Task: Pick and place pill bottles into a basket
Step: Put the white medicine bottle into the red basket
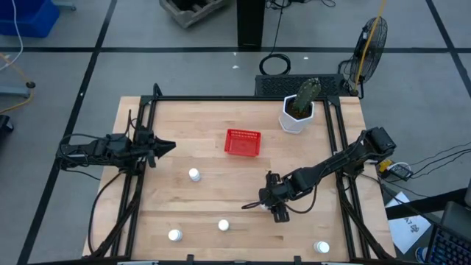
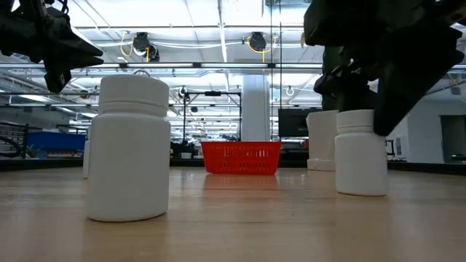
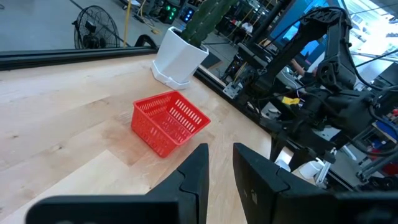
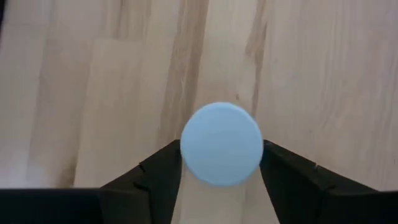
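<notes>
**Right end effector around a bottle; basket holds none**

Four pill bottles stand free on the worktop (image 1: 176,206) in the high view: one (image 1: 194,174) left of centre, one (image 1: 224,225) nearer the front edge, one (image 1: 174,235) at the front left, and one (image 1: 321,247) at the front right. A fifth shows in the right wrist view as a round bluish-white cap seen from above, with a dark finger on each side of it. That makes five bottles counted. There is one red basket (image 1: 242,143), sitting near the middle of the worktop toward the back, with nothing visible inside it. One white planter (image 1: 296,115) with a cactus stands just to the basket's right.

The right end effector (image 1: 274,200) reaches in from the right side, its arm stretched low and diagonal across the wood, fingers part open around the bottle right of centre, which in the low view stands on the wood.

The left end effector (image 1: 163,146) waits at the left side, pointing toward the basket, its arm lying level. Its fingers (image 3: 196,177) stand slightly apart, holding nothing.
</notes>
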Controlling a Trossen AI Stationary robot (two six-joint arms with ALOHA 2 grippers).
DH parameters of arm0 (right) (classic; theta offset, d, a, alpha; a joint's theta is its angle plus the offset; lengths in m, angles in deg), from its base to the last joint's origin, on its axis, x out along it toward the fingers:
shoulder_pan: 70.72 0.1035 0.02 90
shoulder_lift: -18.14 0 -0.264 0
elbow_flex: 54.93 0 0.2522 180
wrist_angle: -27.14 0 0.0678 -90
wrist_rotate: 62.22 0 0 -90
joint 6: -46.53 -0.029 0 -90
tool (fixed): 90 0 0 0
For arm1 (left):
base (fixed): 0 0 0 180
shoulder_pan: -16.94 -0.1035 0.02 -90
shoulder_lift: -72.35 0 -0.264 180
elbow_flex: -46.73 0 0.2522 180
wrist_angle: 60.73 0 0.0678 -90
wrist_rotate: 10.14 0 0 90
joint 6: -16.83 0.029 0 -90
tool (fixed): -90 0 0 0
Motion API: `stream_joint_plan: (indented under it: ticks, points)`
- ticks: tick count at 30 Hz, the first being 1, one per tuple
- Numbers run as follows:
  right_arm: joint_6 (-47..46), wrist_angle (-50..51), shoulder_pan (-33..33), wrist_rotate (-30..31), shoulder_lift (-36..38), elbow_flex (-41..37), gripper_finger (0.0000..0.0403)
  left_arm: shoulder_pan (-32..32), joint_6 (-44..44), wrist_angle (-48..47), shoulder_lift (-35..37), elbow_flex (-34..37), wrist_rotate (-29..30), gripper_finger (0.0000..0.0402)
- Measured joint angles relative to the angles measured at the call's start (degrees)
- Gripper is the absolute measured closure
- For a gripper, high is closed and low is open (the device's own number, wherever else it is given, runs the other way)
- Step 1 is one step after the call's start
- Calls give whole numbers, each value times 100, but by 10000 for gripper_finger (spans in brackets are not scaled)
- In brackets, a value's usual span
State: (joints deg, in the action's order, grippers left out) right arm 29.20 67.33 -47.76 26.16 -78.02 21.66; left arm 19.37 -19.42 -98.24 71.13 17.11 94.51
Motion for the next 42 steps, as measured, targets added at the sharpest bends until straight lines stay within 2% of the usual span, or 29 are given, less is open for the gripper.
stream_joint_plan:
  ticks: [4,15,24,29,34,42]
  points:
    - [23,-294,0,-14,0,0,217,0,2,0,-2,1,0,325]
    - [3,-431,0,-14,0,0,208,-2,2,0,0,1,0,325]
    - [-146,-522,-50,1,0,0,250,0,2,0,-2,0,0,325]
    - [-109,-522,-106,1,0,0,244,0,2,-2,0,2,0,325]
    - [-108,-524,-326,181,0,0,246,-2,2,0,-2,1,0,325]
    - [-55,-552,-1031,422,129,18,250,-2,2,-2,0,0,0,325]
